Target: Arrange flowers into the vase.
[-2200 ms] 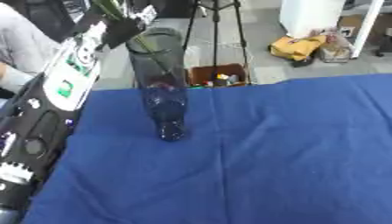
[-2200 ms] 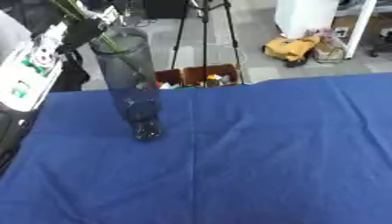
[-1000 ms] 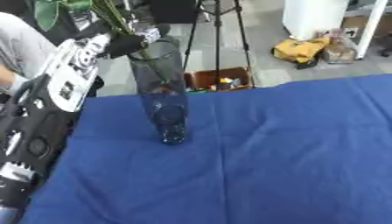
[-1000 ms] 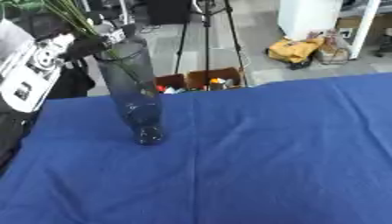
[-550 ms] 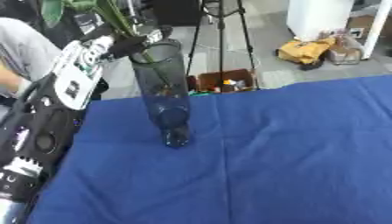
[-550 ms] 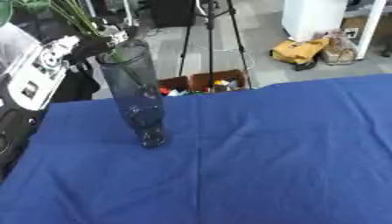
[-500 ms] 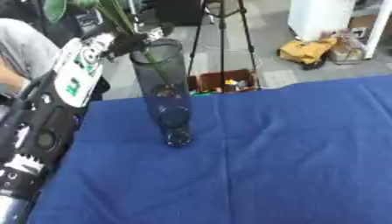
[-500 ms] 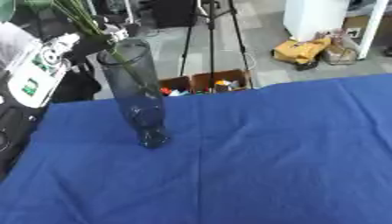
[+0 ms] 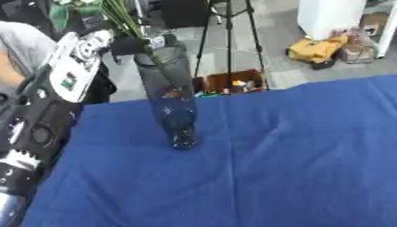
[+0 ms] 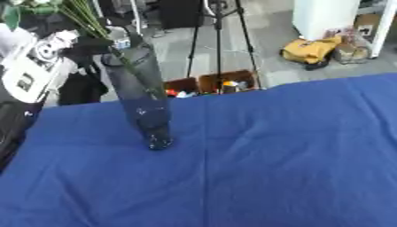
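Left arm point(image 9: 46, 111) runs up the left edge, black with white panels; its lower part is cut off by the frame. The left robot hand point(image 9: 124, 45) sits at the far left, beside the vase mouth, dark fingers open and stretched out across a bunch of green flower stems point(image 9: 120, 17). The finger detail is blurred and the contact point is hard to make out. The stems rise out of the top of the frame, so the blooms are mostly cut off; pale shapes at the top left corner of the right eye view may be petals, cannot confirm. The lower stem ends pass down into the mouth of the vase point(image 9: 172, 106); how deep they reach is unclear through the dark glass. Vase is tall, dark blue, translucent and upright, narrowing to a small foot, and stands on the far left part of the worktop point(image 9: 263, 168), which is covered in blue cloth with faint creases. Right robot hand shows in neither view. Beyond the far edge: grey floor, a black tripod point(image 9: 229, 40), a brown box of small coloured items point(image 9: 232, 84), a yellow bag point(image 9: 314, 49), a white cabinet point(image 9: 329, 15) at far right.
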### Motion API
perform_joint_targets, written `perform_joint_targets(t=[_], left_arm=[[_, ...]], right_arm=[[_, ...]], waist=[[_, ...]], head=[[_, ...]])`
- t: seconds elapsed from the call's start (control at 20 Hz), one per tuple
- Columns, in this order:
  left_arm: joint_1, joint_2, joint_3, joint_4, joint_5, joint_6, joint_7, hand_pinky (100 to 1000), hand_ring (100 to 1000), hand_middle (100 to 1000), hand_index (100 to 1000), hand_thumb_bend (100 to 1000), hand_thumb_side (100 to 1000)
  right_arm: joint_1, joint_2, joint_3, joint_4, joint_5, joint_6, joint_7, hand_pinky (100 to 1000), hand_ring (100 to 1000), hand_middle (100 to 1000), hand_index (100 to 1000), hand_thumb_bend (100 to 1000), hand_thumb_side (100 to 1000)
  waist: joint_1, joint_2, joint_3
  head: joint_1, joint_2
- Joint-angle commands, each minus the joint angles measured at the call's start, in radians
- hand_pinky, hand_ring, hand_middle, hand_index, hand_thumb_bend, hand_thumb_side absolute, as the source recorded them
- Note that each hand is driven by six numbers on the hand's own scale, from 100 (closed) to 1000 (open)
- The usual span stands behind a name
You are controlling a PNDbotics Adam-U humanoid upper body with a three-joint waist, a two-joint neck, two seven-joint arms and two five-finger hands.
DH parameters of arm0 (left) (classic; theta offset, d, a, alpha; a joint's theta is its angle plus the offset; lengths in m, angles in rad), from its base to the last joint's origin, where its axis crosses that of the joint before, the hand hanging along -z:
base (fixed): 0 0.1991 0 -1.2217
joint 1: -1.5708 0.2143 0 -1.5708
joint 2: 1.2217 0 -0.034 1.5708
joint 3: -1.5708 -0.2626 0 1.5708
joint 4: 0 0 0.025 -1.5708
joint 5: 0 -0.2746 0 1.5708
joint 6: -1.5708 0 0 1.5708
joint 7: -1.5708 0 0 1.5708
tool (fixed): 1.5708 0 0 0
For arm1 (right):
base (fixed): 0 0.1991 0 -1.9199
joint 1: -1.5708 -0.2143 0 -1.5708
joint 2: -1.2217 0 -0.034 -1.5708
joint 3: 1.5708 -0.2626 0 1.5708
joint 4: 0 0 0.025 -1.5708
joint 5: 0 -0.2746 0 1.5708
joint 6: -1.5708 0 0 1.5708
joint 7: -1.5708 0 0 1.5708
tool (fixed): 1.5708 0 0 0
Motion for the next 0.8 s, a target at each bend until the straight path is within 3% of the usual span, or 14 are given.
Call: perform_joint_targets(t=[0.05,0.8], left_arm=[[-0.03,0.044,0.003,-0.007,-0.037,0.009,-0.065,1000,1000,1000,1000,531,813],[-0.025,0.061,0.009,-0.05,-0.035,0.008,-0.102,1000,1000,1000,1000,562,871]], right_arm=[[-0.006,-0.024,-0.007,-0.015,-0.013,0.002,0.002,777,825,776,832,100,744],[0.001,-0.022,-0.007,-0.015,-0.018,0.006,0.008,777,825,775,832,100,743]], waist=[[0.009,-0.044,0.0],[0.009,-0.054,0.008]], head=[[0.002,-0.018],[-0.016,-0.006]])
